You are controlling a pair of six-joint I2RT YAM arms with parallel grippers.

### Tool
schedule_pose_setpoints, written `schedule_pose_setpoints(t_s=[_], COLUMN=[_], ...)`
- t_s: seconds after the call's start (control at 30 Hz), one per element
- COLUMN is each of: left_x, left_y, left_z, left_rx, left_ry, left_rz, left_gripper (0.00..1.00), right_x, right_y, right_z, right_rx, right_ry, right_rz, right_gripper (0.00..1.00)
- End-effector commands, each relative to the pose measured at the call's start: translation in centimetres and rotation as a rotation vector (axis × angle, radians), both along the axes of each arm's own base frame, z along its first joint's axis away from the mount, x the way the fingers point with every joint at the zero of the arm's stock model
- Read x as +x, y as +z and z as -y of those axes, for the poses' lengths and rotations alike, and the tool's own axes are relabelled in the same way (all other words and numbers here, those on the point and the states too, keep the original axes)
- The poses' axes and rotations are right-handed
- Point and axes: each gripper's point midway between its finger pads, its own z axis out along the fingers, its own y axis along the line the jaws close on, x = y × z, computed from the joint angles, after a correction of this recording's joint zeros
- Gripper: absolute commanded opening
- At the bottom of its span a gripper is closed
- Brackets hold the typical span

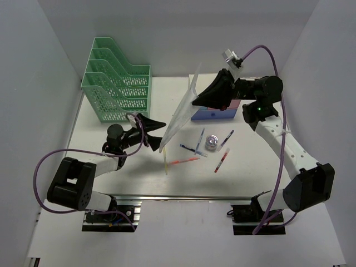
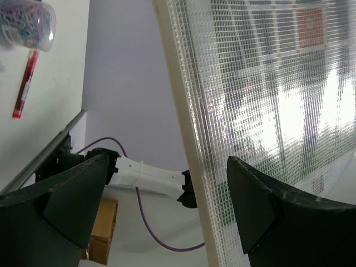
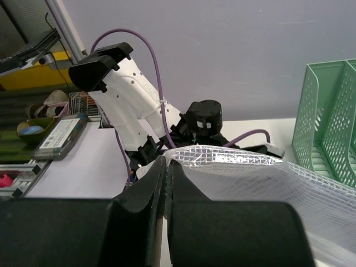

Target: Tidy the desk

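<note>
The white desk (image 1: 256, 183) carries scattered items. My right gripper (image 1: 194, 101) is shut on the top corner of a clear mesh zip pouch (image 1: 179, 115) and holds it up, tilted, above the desk. In the right wrist view the jaws (image 3: 166, 169) pinch the pouch (image 3: 267, 183). My left gripper (image 1: 162, 124) is open at the pouch's lower part. In the left wrist view (image 2: 167, 167) the pouch's cream edge strip (image 2: 186, 139) runs through the gap between the fingers, and the mesh (image 2: 267, 100) fills the right side.
A green file rack (image 1: 118, 86) stands at the back left. A drawer box (image 1: 214, 114) sits behind the pouch. Blue pens (image 1: 193, 148), red pens (image 1: 222, 160) and a jar of paper clips (image 1: 211, 142) lie mid-desk. A metal rail (image 1: 183, 196) runs along the front.
</note>
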Motion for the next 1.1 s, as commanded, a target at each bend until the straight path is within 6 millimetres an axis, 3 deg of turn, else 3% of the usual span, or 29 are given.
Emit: schedule_pose_setpoints(t_s=[0.0, 0.07, 0.33, 0.53, 0.67, 0.83, 0.9, 1.07], left_x=[-0.5, -0.3, -0.8, 0.0, 0.6, 1.3, 1.5, 2.7], left_y=[1.9, 3.2, 3.7, 4.2, 5.5, 8.1, 8.8, 10.4], left_z=[1.2, 1.9, 4.4, 4.3, 4.1, 3.7, 3.6, 3.8], left_rx=[-0.029, -0.052, -0.077, -0.115, -0.187, -0.281, -0.308, -0.353], left_ry=[-0.038, -0.058, -0.110, -0.050, -0.007, 0.017, 0.022, 0.015], left_rz=[0.018, 0.040, -0.004, 0.005, 0.026, 0.084, 0.108, 0.165], left_gripper=[0.98, 0.98, 0.98, 0.96, 0.81, 0.51, 0.39, 0.22], right_x=[-1.5, -1.7, -3.0, -4.2, -5.2, -5.0, -4.5, -3.2], right_y=[1.4, 0.9, 0.0, -1.2, -2.2, -4.1, -5.2, -8.4], right_z=[0.0, -0.2, -0.5, -0.2, 0.3, 0.3, 0.2, 0.1], right_rx=[0.053, 0.049, 0.053, 0.046, 0.027, -0.016, -0.047, -0.120], right_ry=[0.021, 0.028, 0.060, 0.091, 0.103, 0.098, 0.087, 0.019], right_rz=[0.117, 0.113, 0.160, 0.191, 0.204, 0.181, 0.164, 0.144], right_gripper=[0.00, 0.00, 0.00, 0.00, 0.00, 0.00, 0.00, 0.00])
